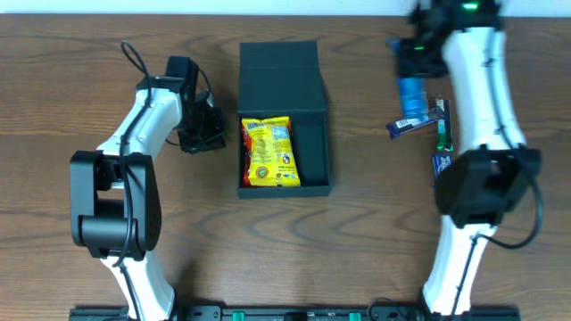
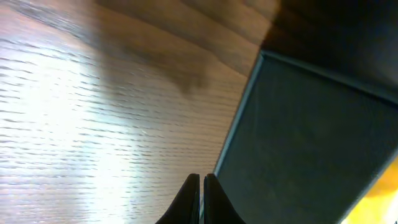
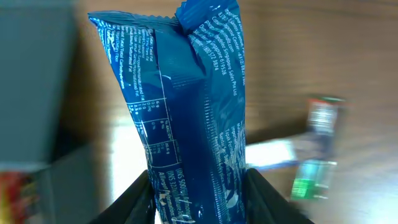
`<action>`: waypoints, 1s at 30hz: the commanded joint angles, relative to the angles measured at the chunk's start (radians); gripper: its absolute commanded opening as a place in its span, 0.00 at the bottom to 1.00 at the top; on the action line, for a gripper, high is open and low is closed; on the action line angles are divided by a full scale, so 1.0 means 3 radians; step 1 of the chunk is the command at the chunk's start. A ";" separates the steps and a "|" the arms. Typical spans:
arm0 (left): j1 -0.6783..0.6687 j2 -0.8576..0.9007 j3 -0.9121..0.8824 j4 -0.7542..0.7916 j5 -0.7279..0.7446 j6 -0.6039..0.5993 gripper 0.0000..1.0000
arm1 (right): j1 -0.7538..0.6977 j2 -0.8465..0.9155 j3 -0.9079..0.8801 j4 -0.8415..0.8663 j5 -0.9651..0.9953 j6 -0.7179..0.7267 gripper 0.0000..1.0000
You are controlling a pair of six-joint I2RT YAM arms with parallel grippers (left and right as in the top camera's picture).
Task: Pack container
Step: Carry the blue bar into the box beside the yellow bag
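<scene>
Okay, container [image 1: 312,152] sits centre frame, lid [image 1: 279,76] open toward the top. Looks light, thin-walled: I'd pinch a side wall, not the lid. Left tool [image 2: 202,180] closed, empty, just left of it; right tool [image 3: 200,202] clamps blue packet [image 3: 186,106].

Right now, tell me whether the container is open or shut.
Open: overhead, the container has its flap lid folded back behind it, and a yellow snack packet lies exposed inside.

Container [image 1: 312,147]: dark teal-green, matte, shallow, roughly square box. It lies flat at mid-surface [image 1: 357,241], hinged lid [image 1: 279,76] folded open rearward. A yellow snack packet [image 1: 270,152] occupies its left half.
</scene>
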 commanded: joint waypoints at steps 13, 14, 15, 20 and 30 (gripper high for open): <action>0.0175 -0.0069 0.0085 -0.0023 -0.0036 0.0238 0.06 | 0.1340 -0.0029 -0.0164 -0.0013 -0.0207 0.1508 0.11; 0.0177 -0.0069 0.0085 -0.0025 -0.0036 0.0252 0.06 | 0.1409 -0.0029 -0.0249 -0.0017 -0.0151 0.1600 0.11; 0.0177 -0.0069 0.0085 -0.0027 -0.0033 0.0272 0.06 | 0.1453 -0.0029 -0.0324 -0.0010 -0.0111 0.1649 0.11; 0.0177 -0.0069 0.0085 -0.0042 -0.0033 0.0329 0.06 | 0.1559 -0.0028 -0.0676 0.0076 0.0020 0.1797 0.12; 0.0177 -0.0069 0.0085 -0.0083 -0.0032 0.0426 0.06 | 0.1556 -0.0028 -0.1063 0.0378 0.0188 0.1924 0.16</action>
